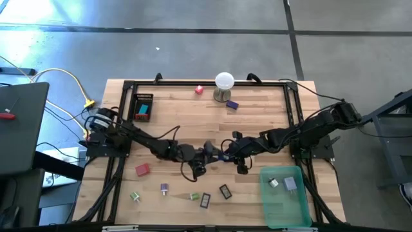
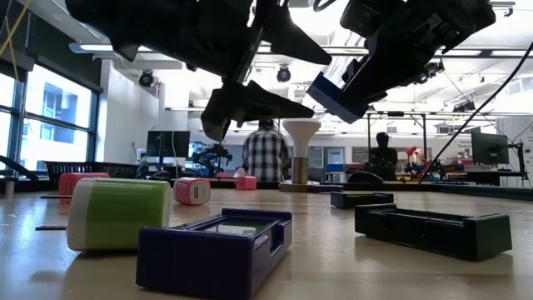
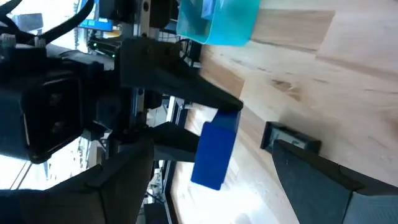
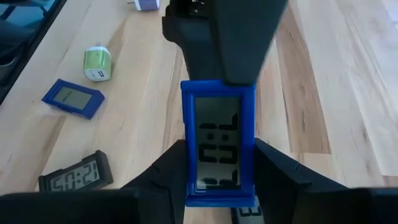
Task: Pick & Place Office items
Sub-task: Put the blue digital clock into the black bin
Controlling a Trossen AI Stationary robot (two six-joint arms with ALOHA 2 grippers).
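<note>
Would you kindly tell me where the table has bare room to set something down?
Bare wood lies between the red block and the black box, and right of the purple piece. The front edge is crowded, from the green piece to the teal bin.

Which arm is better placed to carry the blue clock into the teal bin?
Right. The right gripper is shut on the blue clock, and the teal bin sits on the right arm's side. The left gripper stands open beside the clock, holding nothing.

A white ball on a metal stand [image 1: 223, 86] is seen near the wooden tabletop's [image 1: 257, 119] far edge.
</note>
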